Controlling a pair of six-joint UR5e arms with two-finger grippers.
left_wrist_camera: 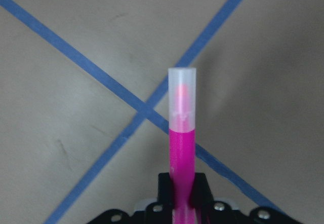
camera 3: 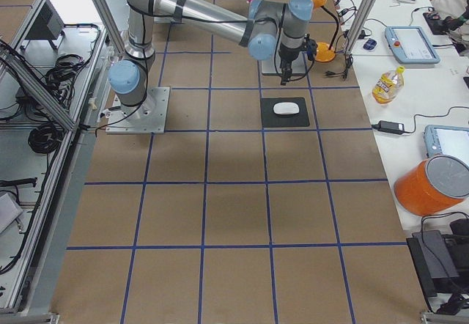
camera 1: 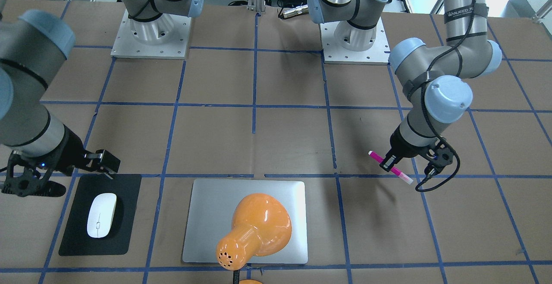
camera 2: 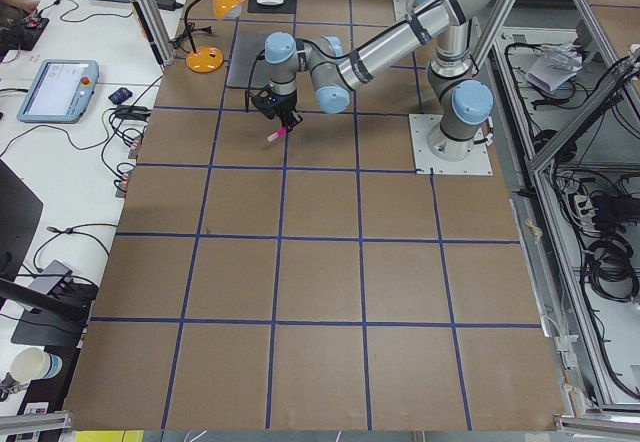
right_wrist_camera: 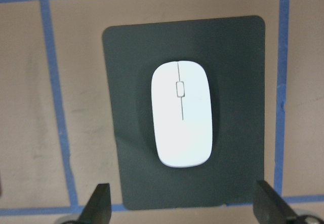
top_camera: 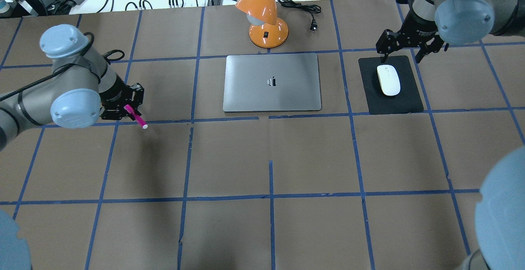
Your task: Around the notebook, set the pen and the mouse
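The silver-grey notebook lies flat at the table's far middle, partly hidden by a lamp in the front-facing view. My left gripper is shut on the magenta pen. It holds the pen tilted over the table, well off the notebook's left side, whitish cap outward. The white mouse rests on a black mat to the notebook's right. My right gripper hangs open above the mat's far edge, touching nothing.
An orange desk lamp stands just behind the notebook, its cord trailing right. Blue tape lines grid the brown table. Cables, a bottle and tablets sit on the white bench beyond the far edge.
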